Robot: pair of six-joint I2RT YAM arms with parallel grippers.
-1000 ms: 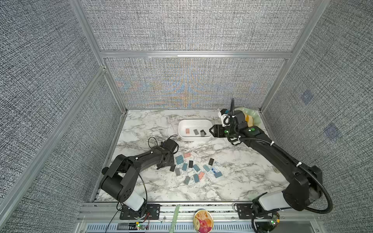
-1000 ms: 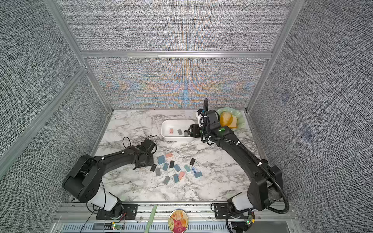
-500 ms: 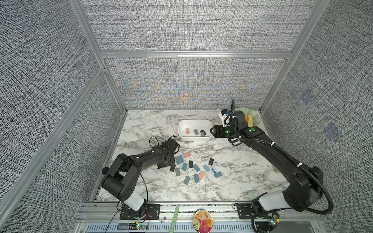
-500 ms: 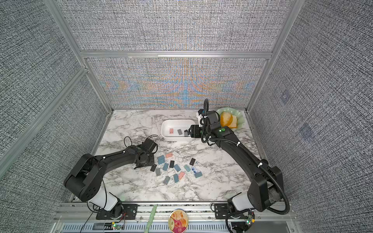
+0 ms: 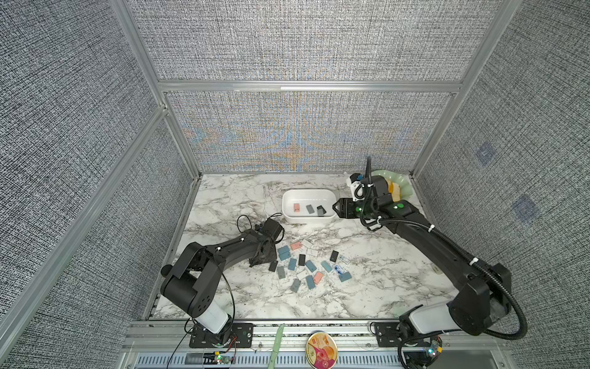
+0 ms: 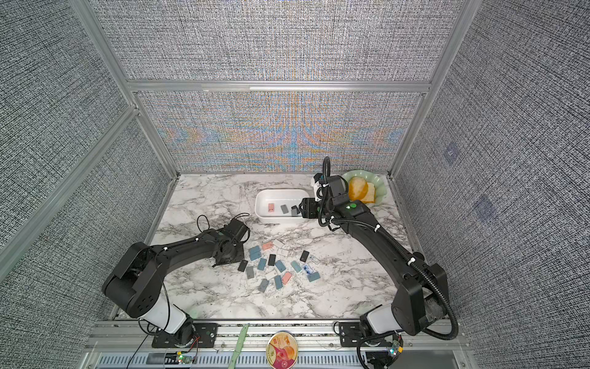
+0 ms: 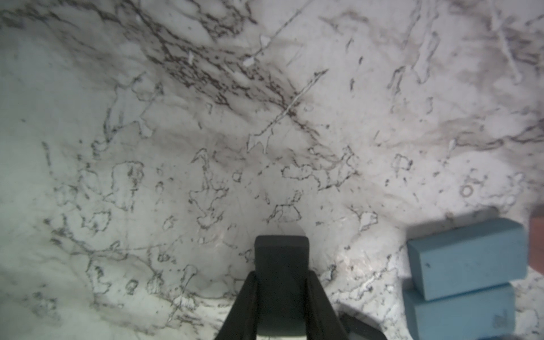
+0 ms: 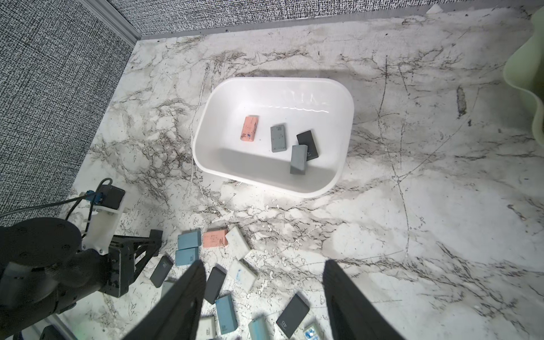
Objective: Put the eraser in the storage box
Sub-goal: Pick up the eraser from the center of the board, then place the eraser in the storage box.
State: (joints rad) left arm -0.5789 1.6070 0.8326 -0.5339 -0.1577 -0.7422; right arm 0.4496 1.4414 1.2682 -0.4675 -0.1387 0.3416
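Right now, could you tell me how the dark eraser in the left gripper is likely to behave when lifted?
The dark eraser is a small, squared block, so probably stiff and light. Its flat sides are clamped in the left gripper, so it should not roll. Its matt surface likely resists slipping.

"4B" on blk eraser (image 8: 293, 315) & gray eraser (image 8: 278, 137).

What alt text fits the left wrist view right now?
The left gripper is closed on a dark grey eraser, with the marble table behind it. Two blue erasers lie touching each other off to one side, and a pink eraser just shows at the frame edge.
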